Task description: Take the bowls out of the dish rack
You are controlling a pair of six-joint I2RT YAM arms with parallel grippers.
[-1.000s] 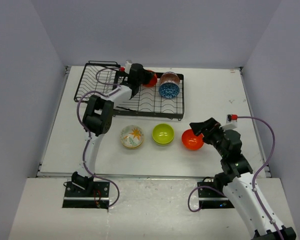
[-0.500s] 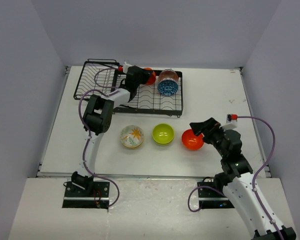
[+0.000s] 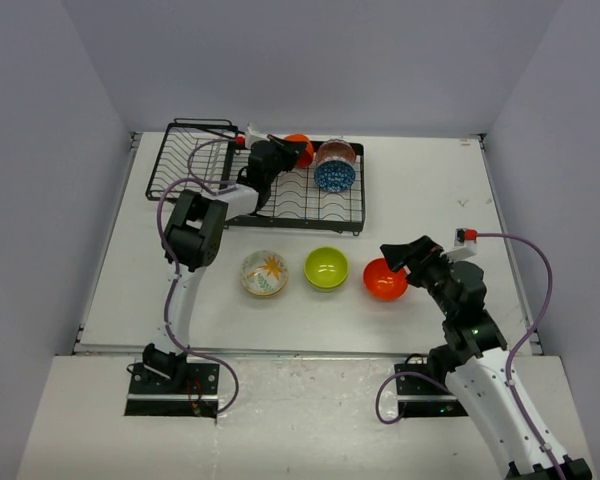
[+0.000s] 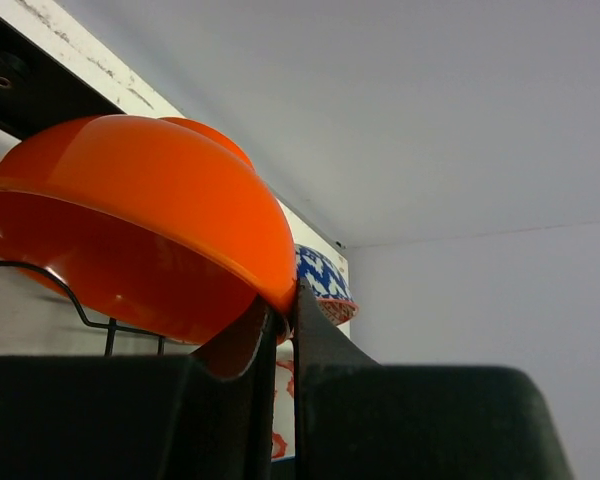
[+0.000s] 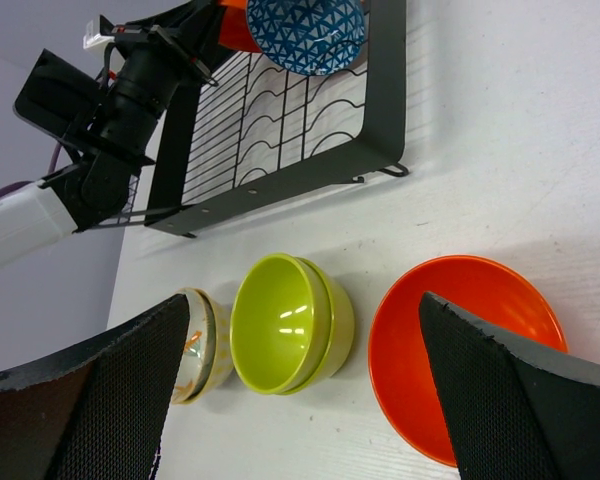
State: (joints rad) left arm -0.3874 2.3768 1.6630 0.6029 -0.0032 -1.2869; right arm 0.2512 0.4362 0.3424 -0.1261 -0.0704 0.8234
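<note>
- The orange bowl sits at the dish rack's far edge, toward 12 o'clock. The left hand is pressed together on its rim, pinching the lip between the two fingers.
- Over the last second this bowl has shifted a little toward 12 o'clock and seems to be tipping up off the wires. I judge the lift-out has begun but is not finished.
- The dish rack has moved with it. Its near right corner has crept toward 11 o'clock, so the bowl or hand is probably dragging the wire frame rather than coming free cleanly.
- At 3 o'clock of the held bowl, the blue speckled bowl leans against the pinkish-brown bowl. Both are unmoved within the rack and have yet to be unloaded.
- At 6 o'clock of the rack, three bowls stand in a row on the tabletop: the floral bowl, the lime green bowl and the orange-red bowl.
- The right hand hangs over that last bowl, fingers spread wide, holding nothing and unchanged.
</note>
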